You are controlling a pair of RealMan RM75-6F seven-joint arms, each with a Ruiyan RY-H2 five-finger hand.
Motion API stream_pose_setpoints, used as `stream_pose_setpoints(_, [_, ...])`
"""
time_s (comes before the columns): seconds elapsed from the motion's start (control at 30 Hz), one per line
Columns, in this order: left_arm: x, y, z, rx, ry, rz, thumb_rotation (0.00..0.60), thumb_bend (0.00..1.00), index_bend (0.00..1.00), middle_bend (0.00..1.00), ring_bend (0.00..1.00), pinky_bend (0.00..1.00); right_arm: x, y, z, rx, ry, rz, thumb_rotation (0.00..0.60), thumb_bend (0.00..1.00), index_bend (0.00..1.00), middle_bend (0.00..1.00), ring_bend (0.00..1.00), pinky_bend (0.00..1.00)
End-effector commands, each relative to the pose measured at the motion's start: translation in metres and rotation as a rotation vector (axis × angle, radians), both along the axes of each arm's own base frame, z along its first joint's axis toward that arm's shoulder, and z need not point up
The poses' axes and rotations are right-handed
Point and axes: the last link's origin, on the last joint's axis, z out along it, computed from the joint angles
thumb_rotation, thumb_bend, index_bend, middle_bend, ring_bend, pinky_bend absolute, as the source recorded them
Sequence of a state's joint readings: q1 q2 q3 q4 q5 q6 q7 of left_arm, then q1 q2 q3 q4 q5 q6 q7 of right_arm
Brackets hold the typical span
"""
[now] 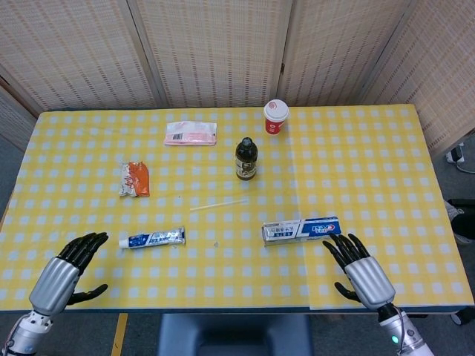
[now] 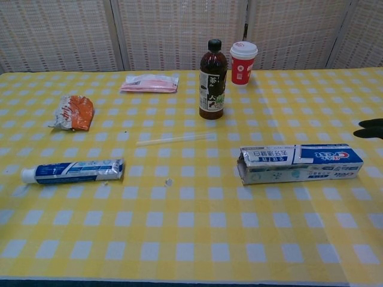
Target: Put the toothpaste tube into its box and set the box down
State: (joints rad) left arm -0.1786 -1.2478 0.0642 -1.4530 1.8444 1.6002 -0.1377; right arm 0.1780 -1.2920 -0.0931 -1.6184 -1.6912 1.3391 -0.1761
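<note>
The blue and white toothpaste tube [image 1: 152,239] [image 2: 72,171] lies flat on the yellow checked table, cap end to the left. Its box [image 1: 300,230] [image 2: 299,163] lies flat to the right, open end facing left. My left hand [image 1: 64,271] hovers at the table's front left edge, fingers spread, holding nothing, a short way left of the tube. Just right of and below the box's right end is my right hand [image 1: 356,268], fingers spread and empty; only its dark fingertips [image 2: 370,127] show at the right edge of the chest view.
A dark tea bottle [image 1: 246,159] [image 2: 212,80] stands mid-table with a red paper cup [image 1: 275,116] [image 2: 242,63] behind it. A pink packet [image 1: 191,133] [image 2: 149,83], an orange snack bag [image 1: 134,179] [image 2: 73,112] and a clear straw [image 1: 219,203] [image 2: 175,139] lie on the cloth.
</note>
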Motion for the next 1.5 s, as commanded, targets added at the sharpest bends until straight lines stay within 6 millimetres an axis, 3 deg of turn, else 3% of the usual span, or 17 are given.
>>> stream_pose_setpoints(0.03, [0.018,0.009,-0.007,-0.049,-0.024,-0.012,0.600,0.16,0.19,0.49,0.60,0.68,0.000,0.000,-0.001,0.005,0.001,-0.003,0.600,0.30,0.00,0.00,0.00,0.00])
stream_pose_setpoints(0.1, [0.031,0.016,-0.008,-0.055,-0.062,0.003,0.600,0.19,0.23,0.65,0.80,0.84,-0.001,0.000,-0.001,0.007,0.005,-0.003,0.600,0.30,0.00,0.00,0.00,0.00])
stream_pose_setpoints(0.13, [0.038,0.019,-0.008,-0.053,-0.084,0.009,0.600,0.20,0.28,0.78,0.90,0.93,0.000,0.001,-0.001,0.007,0.007,-0.002,0.600,0.30,0.00,0.00,0.00,0.00])
stream_pose_setpoints(0.2, [0.051,0.028,-0.012,-0.038,-0.118,0.021,0.600,0.21,0.36,0.93,0.98,0.99,0.000,0.002,-0.001,0.007,0.005,0.000,0.600,0.30,0.00,0.00,0.00,0.00])
stream_pose_setpoints(0.27, [0.059,0.034,-0.018,-0.045,-0.096,0.037,0.600,0.21,0.44,1.00,1.00,1.00,0.000,0.002,-0.001,0.005,0.005,0.001,0.600,0.30,0.00,0.00,0.00,0.00])
stream_pose_setpoints(0.37, [0.067,0.043,-0.028,-0.064,-0.013,0.082,0.600,0.21,0.46,1.00,1.00,1.00,0.000,0.002,-0.001,0.004,0.005,-0.006,0.600,0.30,0.00,0.00,0.00,0.00])
stream_pose_setpoints(0.7, [0.084,0.086,-0.070,-0.037,0.229,0.217,0.600,0.24,0.43,1.00,1.00,1.00,0.002,0.002,-0.004,0.011,0.010,-0.001,0.600,0.30,0.00,0.00,0.00,0.00])
stream_pose_setpoints(0.93, [0.097,0.098,-0.094,-0.075,0.279,0.268,0.600,0.33,0.38,1.00,1.00,1.00,0.001,-0.001,-0.003,0.017,0.005,-0.011,0.600,0.30,0.00,0.00,0.00,0.00])
stream_pose_setpoints(1.17, [0.100,0.107,-0.112,-0.124,0.313,0.314,0.600,0.33,0.35,1.00,1.00,1.00,0.000,-0.002,0.000,0.017,-0.002,-0.014,0.600,0.30,0.00,0.00,0.00,0.00])
stream_pose_setpoints(1.5, [0.100,0.121,-0.135,-0.146,0.358,0.360,0.600,0.33,0.37,1.00,1.00,1.00,-0.001,-0.004,0.002,0.023,-0.009,-0.019,0.600,0.30,0.00,0.00,0.00,0.00])
